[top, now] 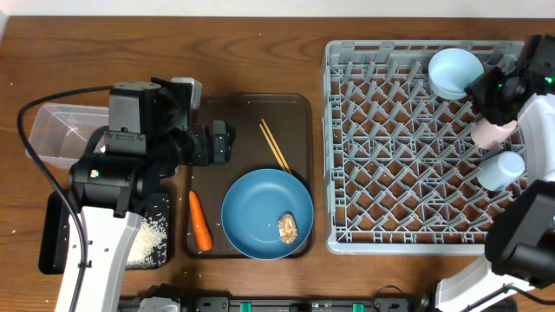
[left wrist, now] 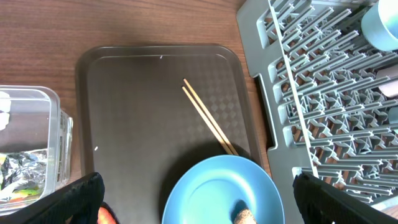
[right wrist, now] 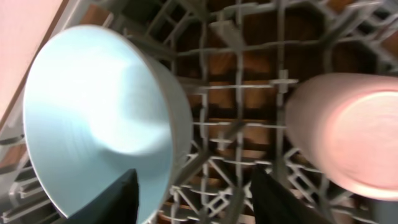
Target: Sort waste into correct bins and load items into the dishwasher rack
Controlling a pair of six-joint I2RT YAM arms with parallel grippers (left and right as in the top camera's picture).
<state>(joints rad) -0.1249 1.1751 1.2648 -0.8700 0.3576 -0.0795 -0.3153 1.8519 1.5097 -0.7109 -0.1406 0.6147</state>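
Observation:
The dark blue plate [top: 260, 208] lies on the brown serving tray with a brownish food lump [top: 288, 227] on it. An orange carrot [top: 200, 220] lies left of the plate and the chopsticks [top: 275, 145] behind it. My left gripper [top: 224, 143] hovers open above the tray; in the left wrist view its jaws [left wrist: 205, 202] spread wide over the plate [left wrist: 211, 193]. In the grey rack [top: 390, 147] stand a pale blue bowl [top: 455, 72], a pink cup [top: 494, 132] and a pale blue cup [top: 501, 169]. My right gripper [right wrist: 193, 199] is half open and closing, straddling the rim of the bowl [right wrist: 93, 112], with the pink cup [right wrist: 348, 130] beside it.
A clear tub [top: 56, 134] at the far left holds a napkin and wrapper [left wrist: 18, 180]. A black tray [top: 154, 238] with loose rice sits beside the left arm. The brown serving tray [left wrist: 124, 93] lies between the tub and the rack [left wrist: 323, 106].

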